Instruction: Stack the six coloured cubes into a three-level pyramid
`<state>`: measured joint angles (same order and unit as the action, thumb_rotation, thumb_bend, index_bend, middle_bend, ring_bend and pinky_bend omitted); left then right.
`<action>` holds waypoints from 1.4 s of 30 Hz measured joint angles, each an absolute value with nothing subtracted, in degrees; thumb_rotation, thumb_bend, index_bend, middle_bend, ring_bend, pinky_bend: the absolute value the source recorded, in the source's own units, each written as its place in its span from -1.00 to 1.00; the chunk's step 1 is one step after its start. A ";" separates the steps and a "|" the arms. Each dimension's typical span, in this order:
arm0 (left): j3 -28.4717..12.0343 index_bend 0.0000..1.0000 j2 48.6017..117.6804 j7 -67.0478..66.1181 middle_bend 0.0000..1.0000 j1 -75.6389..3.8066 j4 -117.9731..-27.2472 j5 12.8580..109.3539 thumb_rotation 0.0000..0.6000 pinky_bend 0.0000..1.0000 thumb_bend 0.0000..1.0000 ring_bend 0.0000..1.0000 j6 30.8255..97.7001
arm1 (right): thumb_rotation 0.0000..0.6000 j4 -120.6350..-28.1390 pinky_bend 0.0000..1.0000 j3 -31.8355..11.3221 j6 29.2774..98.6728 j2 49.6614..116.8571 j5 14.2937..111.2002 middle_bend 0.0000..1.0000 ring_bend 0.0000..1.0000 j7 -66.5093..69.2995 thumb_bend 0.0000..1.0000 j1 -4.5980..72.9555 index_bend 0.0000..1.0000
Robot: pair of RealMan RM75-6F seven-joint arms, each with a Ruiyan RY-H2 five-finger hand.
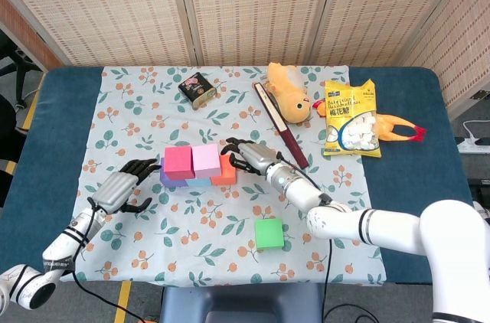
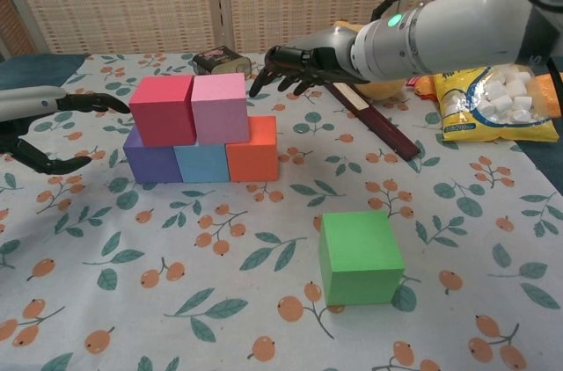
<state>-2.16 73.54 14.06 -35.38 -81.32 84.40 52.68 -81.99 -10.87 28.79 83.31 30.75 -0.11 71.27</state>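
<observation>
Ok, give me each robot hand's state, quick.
Left robot hand: open, holding nothing.
Right robot hand: open, fingers spread, holding nothing.

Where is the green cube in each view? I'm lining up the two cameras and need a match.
Head view: the green cube sits low, right of centre, near the cloth's front edge.
Chest view: the green cube is in the lower middle, close to the camera.
Shared landmark: the orange cube, the right end of the stack's bottom row, up and left of it.
</observation>
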 measured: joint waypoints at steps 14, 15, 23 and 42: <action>-1.99 -0.78 73.80 12.92 -1.00 -36.19 -81.58 84.31 0.66 -1.00 -0.11 -1.00 52.35 | -1.00 -81.40 -1.00 -10.61 29.15 84.22 30.31 -1.00 -1.00 0.32 0.48 72.01 -0.60; -1.98 -0.78 73.81 12.85 -1.00 -36.26 -81.59 84.32 0.66 -1.00 -0.11 -1.00 52.31 | -1.00 -81.37 -1.00 -10.60 29.12 84.26 30.30 -1.00 -1.00 0.35 0.48 72.05 -0.60; -1.97 -0.78 74.01 12.16 -1.00 -36.84 -81.78 84.27 0.65 -1.00 -0.12 -1.00 51.95 | -1.00 -81.31 -1.00 -10.27 29.35 84.41 30.06 -1.00 -1.00 0.25 0.49 72.30 -0.60; -2.24 -0.77 73.87 10.65 -1.00 -38.00 -81.72 83.74 0.65 -1.00 -0.11 -1.00 51.19 | -1.00 -81.53 -1.00 -10.20 29.60 84.31 30.25 -1.00 -1.00 0.42 0.50 72.25 -0.61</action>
